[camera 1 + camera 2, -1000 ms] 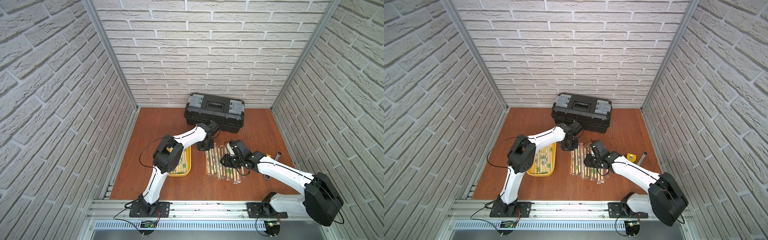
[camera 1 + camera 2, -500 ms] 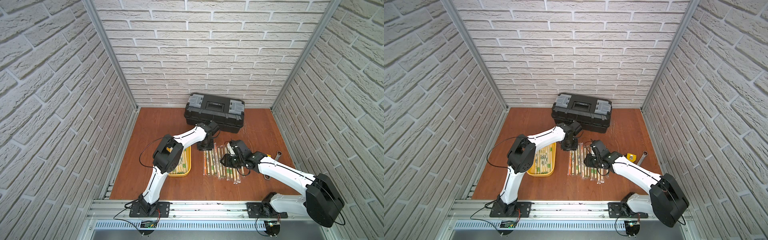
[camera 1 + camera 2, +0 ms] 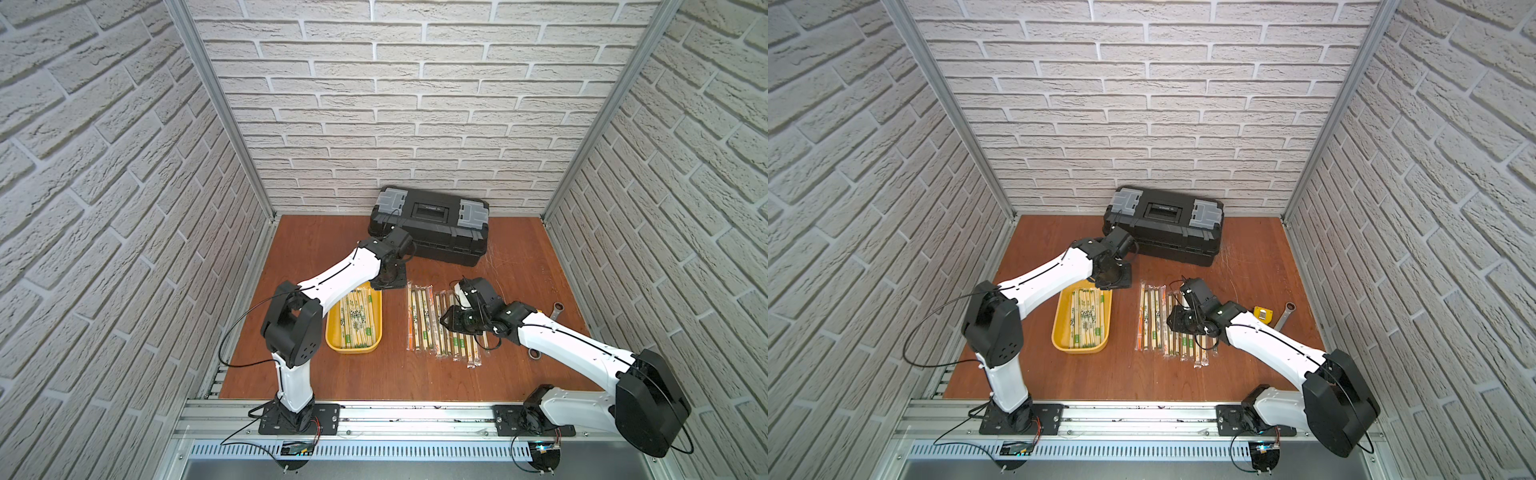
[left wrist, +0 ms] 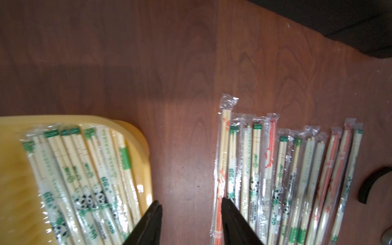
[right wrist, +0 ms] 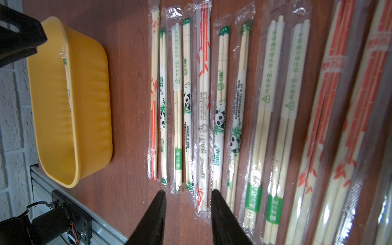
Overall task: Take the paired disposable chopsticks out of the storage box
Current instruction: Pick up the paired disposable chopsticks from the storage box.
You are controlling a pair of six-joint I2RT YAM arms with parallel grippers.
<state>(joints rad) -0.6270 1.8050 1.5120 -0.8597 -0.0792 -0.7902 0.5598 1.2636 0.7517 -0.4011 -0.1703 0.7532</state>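
Observation:
The yellow storage box (image 3: pixel 353 350) (image 3: pixel 1079 349) (image 4: pixel 135 129) (image 5: pixel 89 95) holds several sleeved paired disposable chopsticks (image 3: pixel 355 318) (image 4: pixel 84 169). Several more pairs lie side by side in a row on the table (image 3: pixel 432 328) (image 3: pixel 1158 322) (image 4: pixel 275 169) (image 5: pixel 212 84) to its right. My left gripper (image 3: pixel 388 282) (image 4: pixel 190 200) hangs open over bare table between the box's far corner and the row. One tip is above the leftmost, orange-printed pair. My right gripper (image 3: pixel 446 322) (image 5: pixel 188 191) is open above the row, holding nothing.
A large black toolbox (image 3: pixel 432 224) (image 3: pixel 1163 224) stands shut against the back wall, just beyond my left wrist. A wrench (image 3: pixel 552 316) (image 3: pixel 1285 316) and a yellow tape measure (image 3: pixel 1262 313) lie on the table under and just beyond my right forearm. Brick walls close in three sides.
My left gripper's jaws have opened above the left edge of the row, where an orange-printed pair now lies on the table. The right arm has stayed still.

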